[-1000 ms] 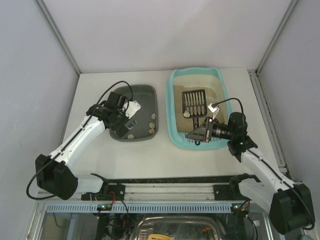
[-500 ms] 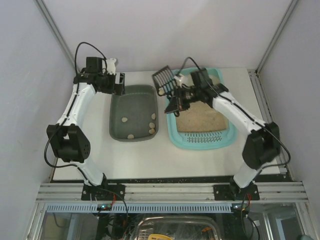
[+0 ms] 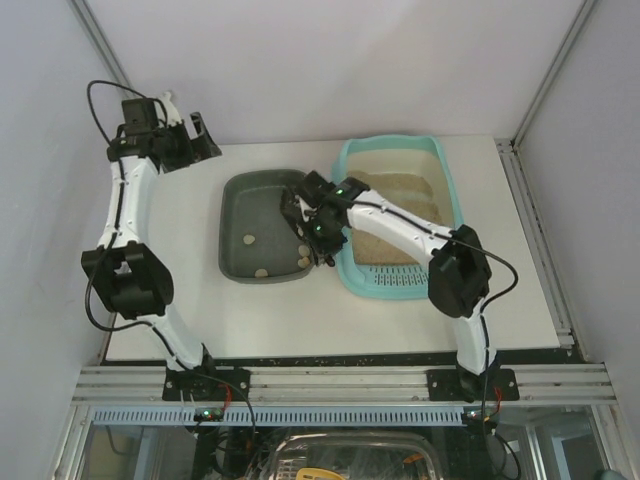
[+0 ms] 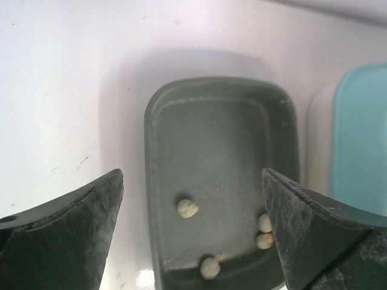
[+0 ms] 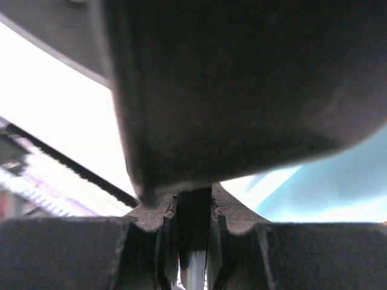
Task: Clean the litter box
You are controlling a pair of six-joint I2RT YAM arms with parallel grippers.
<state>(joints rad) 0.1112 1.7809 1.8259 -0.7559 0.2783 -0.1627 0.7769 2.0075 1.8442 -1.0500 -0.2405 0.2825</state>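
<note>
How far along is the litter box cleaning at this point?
Done: four pale lumps lie in the grey tray. In hand: the right gripper is shut on the dark scoop, held over that tray's edge beside the litter box. The left gripper is open and empty. Left: the visible sand shows no lumps, but the right arm hides part of it.

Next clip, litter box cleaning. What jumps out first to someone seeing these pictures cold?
The right gripper reaches across to the right edge of the dark grey tray, shut on the handle of a black scoop that fills its wrist view. A few pale clumps lie in that tray, beside the turquoise litter box. The left gripper hangs open above the table's far left corner.
</note>
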